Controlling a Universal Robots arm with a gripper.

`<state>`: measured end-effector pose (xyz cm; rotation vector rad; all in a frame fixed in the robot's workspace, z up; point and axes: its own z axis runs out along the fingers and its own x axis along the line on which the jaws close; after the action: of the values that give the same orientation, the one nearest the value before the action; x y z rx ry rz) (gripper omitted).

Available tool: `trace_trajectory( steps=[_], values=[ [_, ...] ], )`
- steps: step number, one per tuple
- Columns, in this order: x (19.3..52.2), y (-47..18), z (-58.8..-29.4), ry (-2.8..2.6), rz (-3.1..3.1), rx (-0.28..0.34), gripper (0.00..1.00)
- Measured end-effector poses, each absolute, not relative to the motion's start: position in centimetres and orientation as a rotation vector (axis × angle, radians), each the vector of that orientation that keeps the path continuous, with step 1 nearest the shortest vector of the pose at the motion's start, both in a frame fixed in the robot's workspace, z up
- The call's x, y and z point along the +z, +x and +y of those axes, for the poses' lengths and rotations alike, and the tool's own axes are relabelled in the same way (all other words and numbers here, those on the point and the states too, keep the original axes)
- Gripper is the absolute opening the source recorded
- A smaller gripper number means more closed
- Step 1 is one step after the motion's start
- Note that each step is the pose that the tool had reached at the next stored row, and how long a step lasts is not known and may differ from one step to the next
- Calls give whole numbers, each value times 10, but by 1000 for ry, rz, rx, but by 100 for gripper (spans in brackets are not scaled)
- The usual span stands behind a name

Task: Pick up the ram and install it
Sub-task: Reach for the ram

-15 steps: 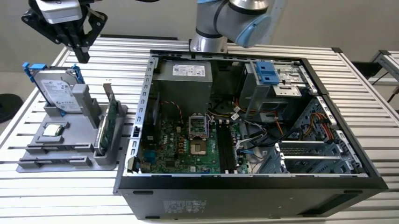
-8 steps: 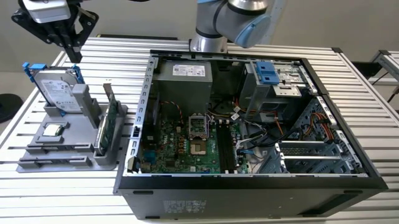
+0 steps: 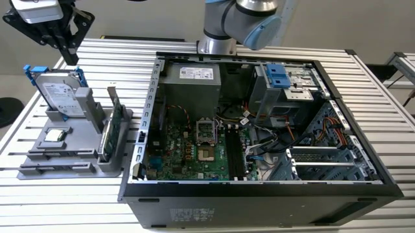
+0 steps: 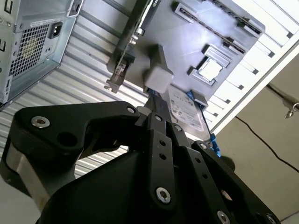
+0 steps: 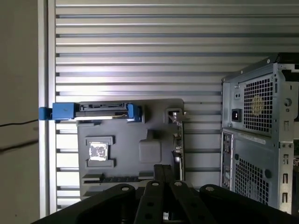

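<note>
Slatted metal table (image 3: 71, 194) with bright light glinting on its ribs; plain pale wall (image 3: 143, 19) behind; a second table (image 3: 403, 63) at the exterior view's right; dull floor (image 5: 18, 70) crossed by a black cable (image 5: 16, 124) in the first wrist view

Below my matt black gripper (image 5: 162, 169) I see a smooth grey plastic holder (image 5: 126, 142) — on a ribbed, shiny metal table (image 5: 140, 46).

Both wrist views above parts tray (image 5: 126, 135)
</note>
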<state>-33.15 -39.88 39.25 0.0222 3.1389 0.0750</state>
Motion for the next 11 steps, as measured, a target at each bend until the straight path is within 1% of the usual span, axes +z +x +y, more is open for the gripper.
trace_trajectory(
  steps=[11],
  values=[
    [392, -352, -399, 20, 3139, 75, 0]
  ],
)
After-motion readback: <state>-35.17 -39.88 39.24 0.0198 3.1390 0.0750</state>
